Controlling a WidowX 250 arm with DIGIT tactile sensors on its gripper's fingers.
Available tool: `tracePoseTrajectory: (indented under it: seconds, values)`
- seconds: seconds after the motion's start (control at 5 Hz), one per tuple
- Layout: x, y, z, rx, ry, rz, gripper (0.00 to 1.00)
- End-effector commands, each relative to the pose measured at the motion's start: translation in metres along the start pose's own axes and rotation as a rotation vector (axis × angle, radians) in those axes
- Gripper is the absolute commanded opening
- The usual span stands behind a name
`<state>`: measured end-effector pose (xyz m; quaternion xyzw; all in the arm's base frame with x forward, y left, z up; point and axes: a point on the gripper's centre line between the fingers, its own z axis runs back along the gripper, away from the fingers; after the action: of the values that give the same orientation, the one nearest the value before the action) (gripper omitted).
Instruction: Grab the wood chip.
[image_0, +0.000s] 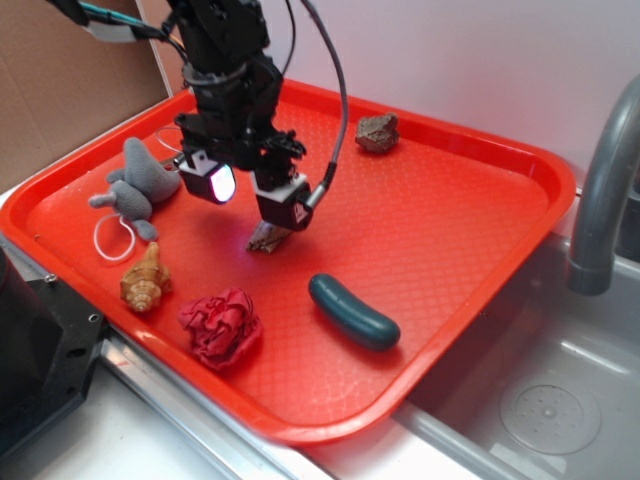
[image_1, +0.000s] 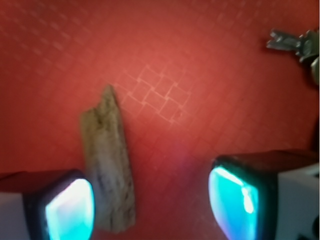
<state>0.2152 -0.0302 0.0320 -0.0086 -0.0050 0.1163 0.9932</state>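
Note:
The wood chip (image_1: 109, 165) is a tan, grooved sliver with a pointed far end, lying flat on the red tray (image_1: 210, 70). My gripper (image_1: 155, 205) hovers low over it, open, with glowing cyan pads (image_1: 70, 210). The chip lies inside the gap, close against the left finger; the right finger (image_1: 235, 200) stands well apart from it. In the exterior view the gripper (image_0: 250, 195) hangs over the tray's middle, and only the chip's end (image_0: 266, 238) shows beneath the finger it lies against.
On the red tray (image_0: 450, 230) lie a dark rock (image_0: 377, 132) at the back, a grey plush toy (image_0: 140, 185) at the left, a spiral seashell (image_0: 146, 280), a crumpled red cloth (image_0: 222, 327) and a teal pickle-shaped object (image_0: 352, 312). A faucet (image_0: 600, 200) and sink stand at the right.

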Motion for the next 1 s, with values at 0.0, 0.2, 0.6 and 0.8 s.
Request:
tracePoseTrajectory:
  seconds: [0.0,0.2,0.6,0.8]
  values:
    - [0.008,-0.019,-0.025,-0.043,0.065,-0.025,1.00]
    - [-0.004,-0.024,-0.037,-0.011,0.107,-0.034,0.00]
    - [-0.026,-0.011,-0.008,-0.018,0.069,-0.107,0.00]
    - [-0.027,0.002,0.038,0.010,-0.119,-0.127,0.00]
